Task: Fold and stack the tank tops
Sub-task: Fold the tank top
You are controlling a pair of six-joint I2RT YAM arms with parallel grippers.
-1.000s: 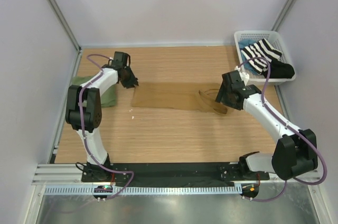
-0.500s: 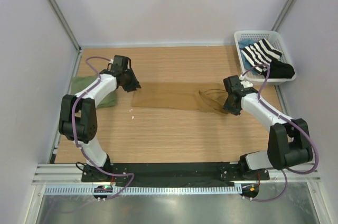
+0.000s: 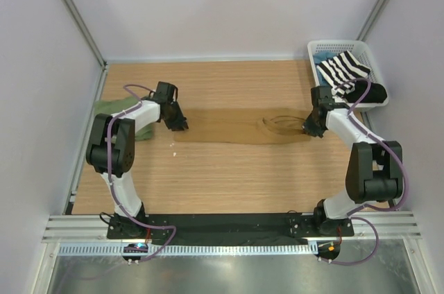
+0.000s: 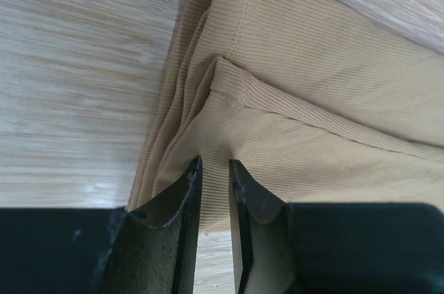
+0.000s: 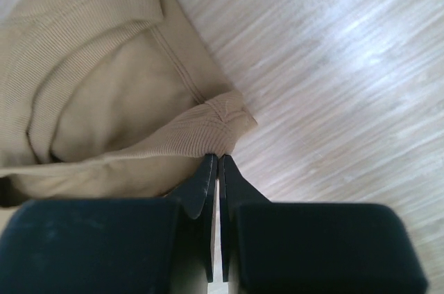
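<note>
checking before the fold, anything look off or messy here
The tan-brown ribbed tank top lies flat except its right end, rumpled into loops at the right gripper. A small white speck sits on the wooden table.

This is a robot test cell in a laboratory, not a home. The wooden bench (image 3: 229, 183) is closed in on three sides by plain white panels (image 3: 229, 10), which are held by bare aluminium posts (image 3: 74, 13) at the far corners. Along the near edge of the bench runs a black mounting plate (image 3: 229, 223), with a slotted white cable duct (image 3: 229, 249) in front of it. Two white and black robot arms are bolted there, the left arm (image 3: 111, 148) and the right arm (image 3: 374, 176), with purple cables (image 3: 139, 87) along them. The only household things are a tan tank top (image 3: 229, 126) in the middle of the bench, a green cloth at the left and a white plastic basket (image 3: 338, 43) of clothes at the far right corner.
</note>
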